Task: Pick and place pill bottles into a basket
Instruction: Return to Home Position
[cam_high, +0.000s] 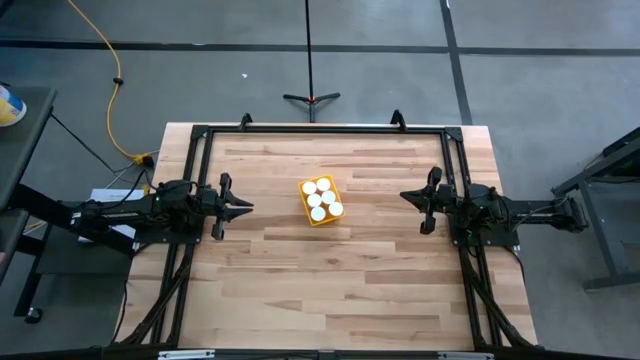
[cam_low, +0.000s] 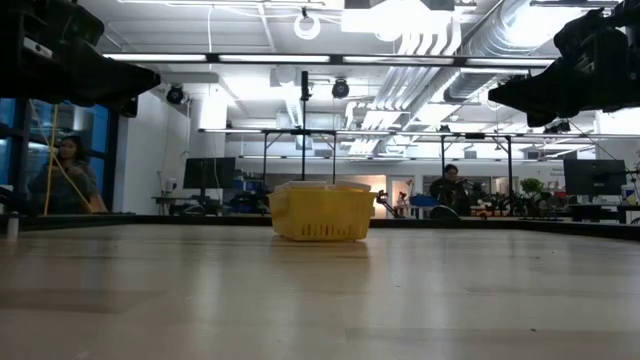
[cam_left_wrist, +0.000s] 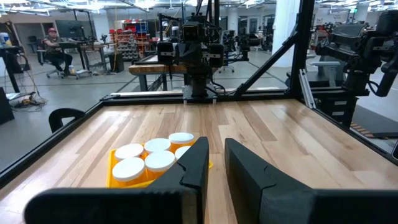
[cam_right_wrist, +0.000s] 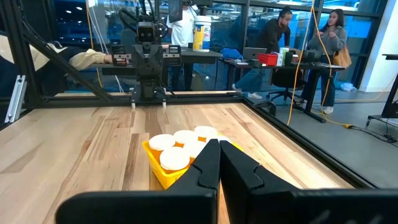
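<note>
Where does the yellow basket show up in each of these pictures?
High view: the basket at the picture's middle.
Low view: basket centred on the table.
Left wrist view: basket just beyond the left tool.
Right wrist view: basket just beyond the right tool.
Shared landmark: the wooden table under it.

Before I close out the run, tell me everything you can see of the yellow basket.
The basket is bright yellow, plastic-looking, rectangular and low-walled. It sits flat near the middle of the wooden table, turned slightly askew to its edges. Six white-capped pill bottles stand upright inside, filling it.
</note>
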